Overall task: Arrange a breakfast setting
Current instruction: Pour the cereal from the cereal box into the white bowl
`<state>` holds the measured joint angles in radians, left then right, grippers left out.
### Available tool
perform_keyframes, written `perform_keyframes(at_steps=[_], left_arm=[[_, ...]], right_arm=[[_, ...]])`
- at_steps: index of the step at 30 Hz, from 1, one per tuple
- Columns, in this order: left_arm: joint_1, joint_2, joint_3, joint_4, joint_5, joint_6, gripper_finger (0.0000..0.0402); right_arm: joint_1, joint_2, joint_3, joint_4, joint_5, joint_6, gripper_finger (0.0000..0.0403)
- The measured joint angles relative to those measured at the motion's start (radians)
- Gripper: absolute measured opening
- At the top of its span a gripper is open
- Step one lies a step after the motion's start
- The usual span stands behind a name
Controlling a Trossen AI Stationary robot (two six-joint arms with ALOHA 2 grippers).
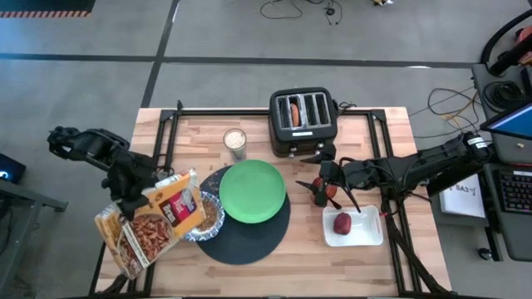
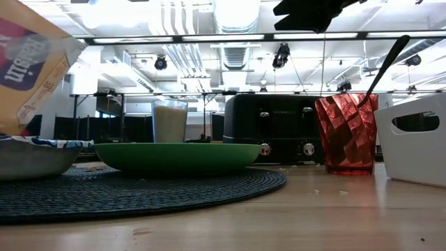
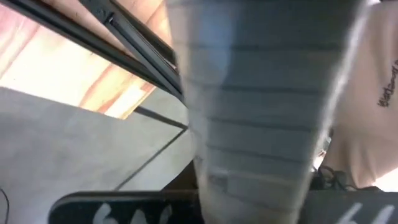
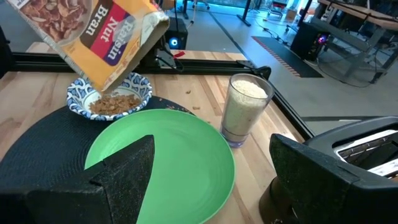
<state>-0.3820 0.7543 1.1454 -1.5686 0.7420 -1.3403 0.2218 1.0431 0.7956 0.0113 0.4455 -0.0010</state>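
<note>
Yellow cereal box (image 1: 154,220) tipped over blue-and-white patterned bowl (image 1: 205,218) on round dark placemat (image 1: 249,237), clamped in left gripper (image 1: 133,198); cereal in bowl. Step: pouring. Right gripper (image 1: 322,184) spread wide, empty, over small red cup (image 2: 345,132). Next: likely upright box, set aside.

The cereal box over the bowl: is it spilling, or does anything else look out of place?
The cereal box, held by the left gripper, is tipped over the patterned bowl, which already holds cereal. A few crumbs lie on the table beyond it. Nothing else stands out.
</note>
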Motion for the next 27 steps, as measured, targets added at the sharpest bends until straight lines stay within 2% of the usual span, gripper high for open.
perform_keyframes(at_steps=[5,13,19,24,27], left_arm=[[-0.004,-0.024,-0.001,0.000,-0.029,0.034,0.0000],[-0.007,-0.055,-0.001,-0.003,-0.164,0.159,0.0000],[-0.008,-0.075,0.028,-0.004,-0.343,0.264,0.0000],[-0.008,-0.084,0.039,-0.004,-0.379,0.327,0.0000],[-0.008,-0.086,0.051,0.004,-0.471,0.414,0.0000]], right_arm=[[0.000,0.000,0.000,0.000,0.000,0.000,0.0309],[0.000,0.000,0.000,0.003,0.000,0.001,0.0309],[0.000,0.000,0.000,0.010,0.000,0.001,0.0309],[0.000,0.000,0.000,0.012,0.000,0.001,0.0309],[0.000,0.000,0.000,0.016,0.000,0.000,0.0309]])
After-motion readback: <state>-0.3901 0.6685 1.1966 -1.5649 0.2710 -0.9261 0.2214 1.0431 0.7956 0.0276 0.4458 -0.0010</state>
